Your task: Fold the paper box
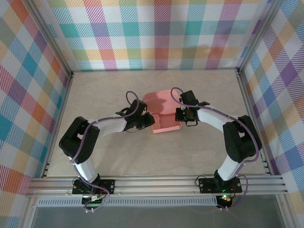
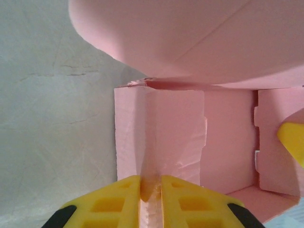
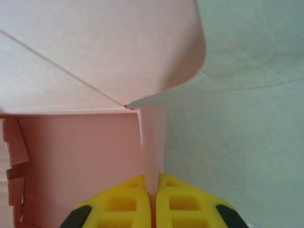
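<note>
The salmon-pink paper box (image 1: 164, 111) stands partly formed in the middle of the table, with its open cavity (image 2: 228, 142) facing up and its big rounded lid flap (image 2: 190, 38) raised at the far side. My left gripper (image 1: 151, 120) is at the box's left wall, and its yellow fingers (image 2: 180, 202) are part open around the doubled-over, crinkled card wall (image 2: 156, 137). My right gripper (image 1: 179, 114) is at the opposite side, shut on the thin upright right wall (image 3: 154, 142). One of its yellow fingers (image 2: 292, 142) shows across the cavity in the left wrist view.
The beige table top (image 1: 118, 85) lies open around the box. Aluminium frame posts (image 1: 54, 52) and checkered walls close in the sides and back. A metal rail (image 1: 156, 183) runs along the near edge by the arm bases.
</note>
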